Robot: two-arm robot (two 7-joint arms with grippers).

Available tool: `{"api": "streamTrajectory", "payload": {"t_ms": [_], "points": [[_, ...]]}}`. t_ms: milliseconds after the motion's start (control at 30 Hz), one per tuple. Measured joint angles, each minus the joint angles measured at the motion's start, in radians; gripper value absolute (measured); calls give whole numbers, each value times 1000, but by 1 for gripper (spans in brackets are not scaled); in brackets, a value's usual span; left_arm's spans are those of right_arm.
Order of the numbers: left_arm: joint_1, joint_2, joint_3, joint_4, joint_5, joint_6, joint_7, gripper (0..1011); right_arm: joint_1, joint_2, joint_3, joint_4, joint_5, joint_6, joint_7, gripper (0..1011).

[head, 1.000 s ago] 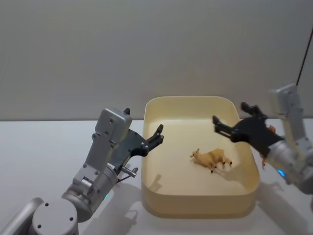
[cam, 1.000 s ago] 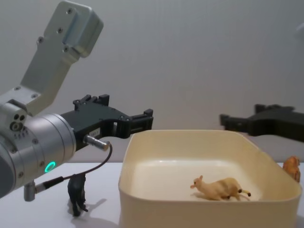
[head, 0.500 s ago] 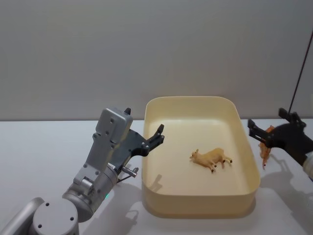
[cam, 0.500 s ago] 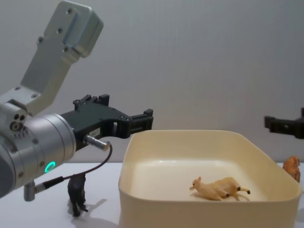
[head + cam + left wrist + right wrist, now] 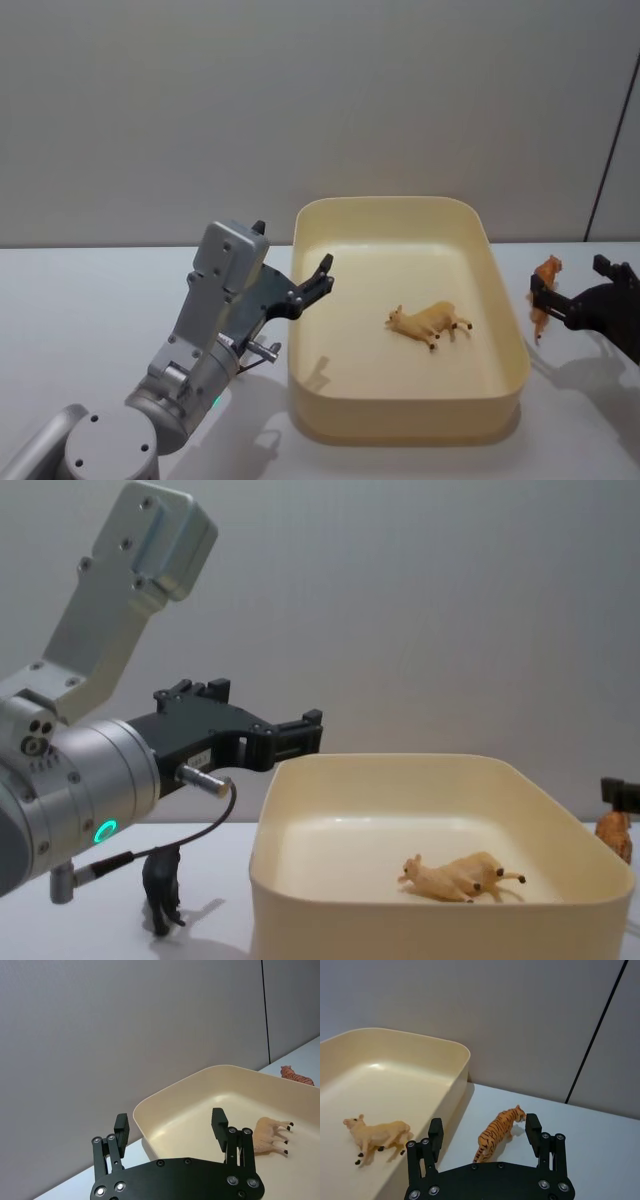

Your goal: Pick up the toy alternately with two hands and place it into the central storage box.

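The cream-yellow storage box (image 5: 400, 204) stands at the table's centre. A tan toy animal (image 5: 430, 322) lies on its side inside it. An orange striped tiger toy (image 5: 546, 272) stands on the table just right of the box. My right gripper (image 5: 568, 278) is open and low beside the box. In the right wrist view the tiger (image 5: 499, 1130) stands just ahead of the gap between its spread fingers (image 5: 484, 1125), untouched. My left gripper (image 5: 322, 278) hovers open and empty at the box's left rim (image 5: 165, 1097).
A small dark toy animal (image 5: 163, 885) stands on the table left of the box, under my left arm. A grey wall runs behind the table, which extends white on both sides of the box.
My right gripper has pulled back from over the box to the right and dropped to the tiger's level. The tan animal has rolled slightly. The left arm has not moved.
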Motion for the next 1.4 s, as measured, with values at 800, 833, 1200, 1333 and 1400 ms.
{"api": "streamTrajectory", "payload": {"t_ms": [800, 833, 1200, 1333, 1400], "points": [[0, 0, 0, 0, 0, 0, 0, 1001, 123, -74, -44, 234, -57, -56, -60, 1001], [0, 0, 0, 0, 0, 0, 0, 1001, 134, -80, -48, 252, -64, -61, -64, 1001], [0, 0, 0, 0, 0, 0, 0, 1001, 198, -115, -70, 365, -114, -97, -99, 950], [0, 0, 0, 0, 0, 0, 0, 1001, 213, -122, -74, 390, -126, -105, -108, 864], [0, 0, 0, 0, 0, 0, 0, 1001, 219, -126, -76, 401, -131, -109, -111, 813]]}}
